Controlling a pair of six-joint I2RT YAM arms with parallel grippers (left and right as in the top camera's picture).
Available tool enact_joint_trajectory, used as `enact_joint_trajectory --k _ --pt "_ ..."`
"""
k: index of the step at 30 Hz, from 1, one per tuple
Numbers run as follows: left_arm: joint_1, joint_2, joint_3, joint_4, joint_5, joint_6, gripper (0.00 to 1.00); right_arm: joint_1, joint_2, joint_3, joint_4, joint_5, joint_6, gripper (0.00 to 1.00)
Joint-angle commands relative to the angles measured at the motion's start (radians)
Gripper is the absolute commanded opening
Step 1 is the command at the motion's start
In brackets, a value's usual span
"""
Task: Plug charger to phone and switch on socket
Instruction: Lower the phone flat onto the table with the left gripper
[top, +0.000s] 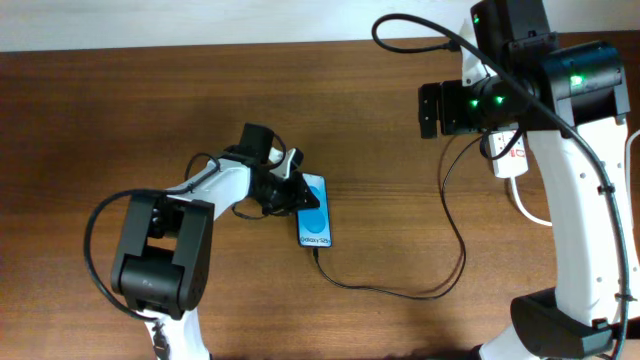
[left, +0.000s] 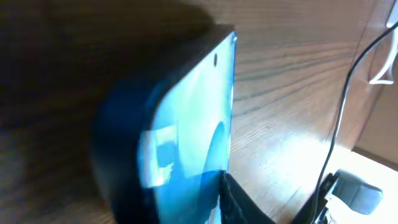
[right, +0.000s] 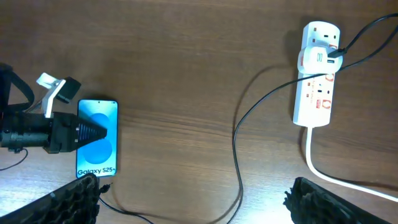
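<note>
The phone (top: 314, 215) lies on the wooden table with its blue screen lit; it also shows in the right wrist view (right: 97, 138) and fills the left wrist view (left: 186, 137). My left gripper (top: 291, 191) is at its left edge, one finger (left: 239, 202) over the screen, and is opening. The black charger cable (top: 455, 235) runs from the phone's lower end to the white socket strip (right: 317, 84). Its connector tip (right: 107, 185) is at the phone's bottom edge; whether it is inserted is unclear. My right gripper (right: 205, 205) hangs open, high above the table.
The strip's thick white cord (right: 323, 171) trails toward the right edge. The charger's far end sits in a white adapter (right: 318, 59) on the strip. The right arm (top: 580, 180) covers most of the strip in the overhead view.
</note>
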Motion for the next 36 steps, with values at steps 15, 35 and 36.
enact_joint_trajectory --k 15,35,36 --pt "-0.004 0.027 -0.027 -0.116 -0.262 0.009 0.42 -0.005 0.006 0.011 -0.003 -0.006 0.008 0.98" --pt "-0.004 0.027 -0.027 -0.142 -0.352 -0.096 0.42 -0.005 0.006 0.011 -0.015 -0.006 0.008 0.98" --pt "-0.004 0.027 -0.027 -0.146 -0.366 -0.106 0.41 -0.005 0.006 0.011 -0.015 -0.006 0.008 0.98"
